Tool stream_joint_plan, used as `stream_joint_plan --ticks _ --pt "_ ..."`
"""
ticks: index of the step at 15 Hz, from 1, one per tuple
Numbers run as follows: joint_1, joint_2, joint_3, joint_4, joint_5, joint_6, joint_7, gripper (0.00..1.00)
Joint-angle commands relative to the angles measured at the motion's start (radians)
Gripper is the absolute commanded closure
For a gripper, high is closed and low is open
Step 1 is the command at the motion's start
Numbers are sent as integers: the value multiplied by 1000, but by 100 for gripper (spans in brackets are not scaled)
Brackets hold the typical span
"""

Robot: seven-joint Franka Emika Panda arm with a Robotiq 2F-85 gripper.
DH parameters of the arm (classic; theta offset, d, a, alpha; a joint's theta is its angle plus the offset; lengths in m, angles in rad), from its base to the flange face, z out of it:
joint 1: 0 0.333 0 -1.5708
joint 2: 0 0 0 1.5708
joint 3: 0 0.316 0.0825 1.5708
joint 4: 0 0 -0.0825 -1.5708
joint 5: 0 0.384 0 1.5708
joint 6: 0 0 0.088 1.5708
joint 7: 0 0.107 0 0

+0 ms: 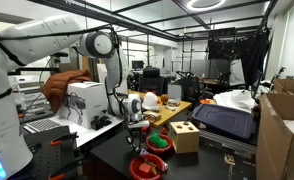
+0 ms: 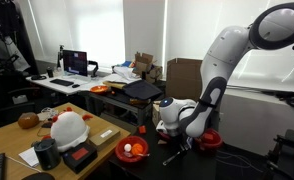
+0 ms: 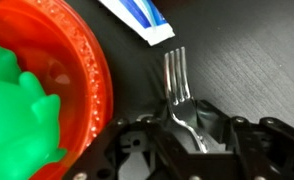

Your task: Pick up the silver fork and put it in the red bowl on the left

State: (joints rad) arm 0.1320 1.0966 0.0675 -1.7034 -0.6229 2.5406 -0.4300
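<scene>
The silver fork [image 3: 175,75] lies on the dark table with its tines pointing away in the wrist view. Its neck runs down between the fingers of my gripper [image 3: 183,120], which is closing on it just behind the tines. In both exterior views the gripper [image 1: 137,126] [image 2: 175,140] is low at the table, and the fork is too small to make out in one of them. A small red bowl [image 2: 134,150] with an orange-red inside sits apart from the gripper, nearer the table's front in an exterior view. A light, rounded thing shows in it.
A red bowl [image 3: 82,75] holding a green piece [image 3: 22,110] sits close beside the fork. A white and blue packet [image 3: 137,15] lies beyond the tines. A tan wooden box [image 1: 184,135] stands past the bowls. A white, rounded thing [image 2: 69,128] rests on the desk.
</scene>
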Motion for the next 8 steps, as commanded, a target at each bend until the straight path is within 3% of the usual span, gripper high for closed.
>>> stream_joint_plan --ticks 1,3,8 --pt "-42 28 42 23 38 28 -81 95" --pt "-54 26 56 21 53 30 -115 100" --pt "-72 19 85 9 89 38 -196 97"
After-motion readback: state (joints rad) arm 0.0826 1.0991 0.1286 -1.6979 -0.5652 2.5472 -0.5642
